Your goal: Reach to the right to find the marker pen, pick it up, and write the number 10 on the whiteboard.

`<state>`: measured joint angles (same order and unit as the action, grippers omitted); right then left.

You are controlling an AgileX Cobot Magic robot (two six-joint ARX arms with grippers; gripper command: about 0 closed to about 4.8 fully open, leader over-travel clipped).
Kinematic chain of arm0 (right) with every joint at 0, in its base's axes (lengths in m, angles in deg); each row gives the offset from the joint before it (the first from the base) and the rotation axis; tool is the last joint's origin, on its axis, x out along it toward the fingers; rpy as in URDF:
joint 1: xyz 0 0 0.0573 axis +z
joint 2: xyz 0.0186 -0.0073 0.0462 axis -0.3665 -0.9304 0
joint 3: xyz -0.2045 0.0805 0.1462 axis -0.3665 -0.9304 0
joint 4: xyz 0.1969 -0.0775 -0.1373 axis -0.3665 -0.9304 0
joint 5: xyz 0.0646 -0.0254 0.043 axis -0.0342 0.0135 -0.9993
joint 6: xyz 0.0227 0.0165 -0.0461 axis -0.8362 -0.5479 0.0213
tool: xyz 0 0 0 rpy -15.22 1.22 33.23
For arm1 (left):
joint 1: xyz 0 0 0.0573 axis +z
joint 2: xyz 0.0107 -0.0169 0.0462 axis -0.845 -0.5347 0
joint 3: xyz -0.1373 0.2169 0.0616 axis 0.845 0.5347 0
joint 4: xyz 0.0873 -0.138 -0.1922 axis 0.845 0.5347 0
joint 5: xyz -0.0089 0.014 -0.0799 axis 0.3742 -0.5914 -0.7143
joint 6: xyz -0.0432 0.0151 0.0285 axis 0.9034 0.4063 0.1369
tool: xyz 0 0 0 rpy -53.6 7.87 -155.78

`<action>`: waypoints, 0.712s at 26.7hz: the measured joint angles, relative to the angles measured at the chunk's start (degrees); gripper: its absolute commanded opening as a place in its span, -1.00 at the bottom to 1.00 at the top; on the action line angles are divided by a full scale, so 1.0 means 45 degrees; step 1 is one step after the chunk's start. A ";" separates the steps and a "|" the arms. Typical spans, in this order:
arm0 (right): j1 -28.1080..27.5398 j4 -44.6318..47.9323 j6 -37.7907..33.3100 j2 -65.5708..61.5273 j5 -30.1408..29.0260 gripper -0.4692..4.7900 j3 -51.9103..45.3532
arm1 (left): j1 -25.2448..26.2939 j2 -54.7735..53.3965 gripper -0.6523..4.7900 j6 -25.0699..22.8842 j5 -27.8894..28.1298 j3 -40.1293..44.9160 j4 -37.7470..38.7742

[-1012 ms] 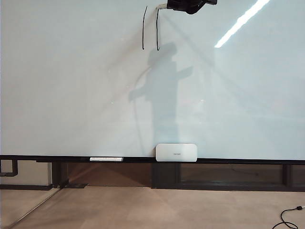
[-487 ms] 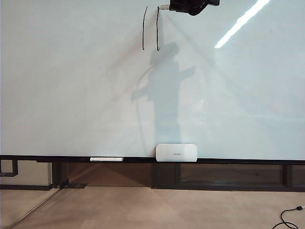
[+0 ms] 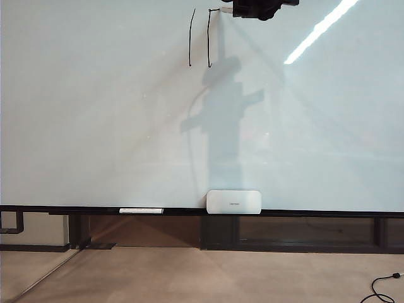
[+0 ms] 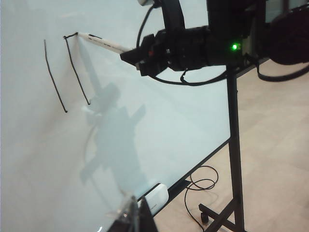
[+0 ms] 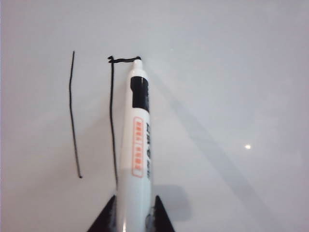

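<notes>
A: Two black strokes on the whiteboard [image 3: 113,126] so far: the straight "1" [image 3: 190,38], and beside it the left side of the "0" [image 3: 209,39] plus a short top bar starting from its upper end. The number 10 [image 5: 94,116] is only part drawn, no right side or bottom on the zero.

B: Marker pen [image 5: 136,159]?

A: Held in the right gripper [image 5: 130,220]. Jaws partly closed, both dark fingers pinching the white barrel near its back end. Black collar and pale tip point at the board, tip touching right at the end of the top bar. Orange label on the barrel.

B: Where's that gripper in the exterior view?

A: Top edge, right of the strokes, right gripper [image 3: 232,9] mostly cut off by the frame. Pen [image 3: 225,10] pokes out leftward from it. Left wrist view shows the same from the side: pen [image 4: 104,43] slanting up to the stroke corner, dark arm behind it with a green light.

B: Left gripper?

A: Left gripper [image 4: 131,220] only shows as dark tips at the frame edge, well away from the strokes. It's fully shut with nothing in it.

B: Other stuff?

A: White rounded box [image 3: 233,202] and a long white marker [image 3: 141,211] sit on the dark rail [image 3: 315,213], apart from each other. Black cable [image 3: 379,290] on the floor.
</notes>
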<state>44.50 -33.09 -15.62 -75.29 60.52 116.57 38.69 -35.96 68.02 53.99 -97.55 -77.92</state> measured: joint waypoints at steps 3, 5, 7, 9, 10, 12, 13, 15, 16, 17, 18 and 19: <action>-0.0049 -0.0019 0.0199 0.0170 0.0223 -0.83 0.0000 | 0.0000 0.0000 -0.78 0.0000 -0.0083 0.0000 -0.0010; -0.0112 -0.0019 0.0272 0.0282 0.0413 -0.83 0.0005 | 0.0000 0.0000 -0.78 0.0000 -0.0097 0.0000 -0.0005; -0.0180 -0.0141 0.0359 0.0364 0.0544 -0.83 0.0005 | 0.0000 0.0000 -0.78 0.0000 -0.0126 0.0000 -0.0005; -0.0214 -0.0277 0.0393 0.0393 0.0578 -0.83 0.0010 | 0.0000 0.0000 -0.78 0.0000 -0.0136 0.0000 -0.0010; -0.0223 -0.0393 0.0393 0.0393 0.0617 -0.83 0.0010 | 0.0005 0.0000 -0.78 0.0000 -0.0136 0.0000 -0.0010; -0.0253 -0.0617 0.0393 0.0384 0.0675 -0.83 0.0005 | 0.0000 0.0000 -0.78 0.0000 -0.0136 -0.0005 -0.0005; -0.0262 -0.0704 0.0393 0.0379 0.0680 -0.83 0.0005 | 0.0000 0.0000 -0.78 0.0000 -0.0136 -0.0034 0.0029; -0.0272 -0.0826 0.0393 0.0379 0.0695 -0.83 0.0005 | 0.0000 0.0000 -0.78 0.0000 -0.0136 -0.0117 0.0063; -0.0277 -0.0884 0.0393 0.0384 0.0695 -0.83 0.0005 | 0.0000 0.0000 -0.78 0.0000 -0.0136 -0.0136 0.0053; -0.0282 -0.0933 0.0384 0.0384 0.0704 -0.83 0.0005 | 0.0000 0.0005 -0.78 0.0000 -0.0136 -0.0141 0.0039; -0.0282 -0.1035 0.0335 0.0384 0.0719 -0.83 0.0005 | 0.0000 0.0005 -0.78 0.0000 -0.0136 -0.0136 0.0039; -0.0282 -0.1112 0.0282 0.0393 0.0729 -0.83 -0.0029 | 0.0000 0.0000 -0.78 0.0000 -0.0136 -0.0136 0.0044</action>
<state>43.23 -38.10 -14.35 -73.52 63.79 116.44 38.69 -35.96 68.02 53.37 -98.16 -77.72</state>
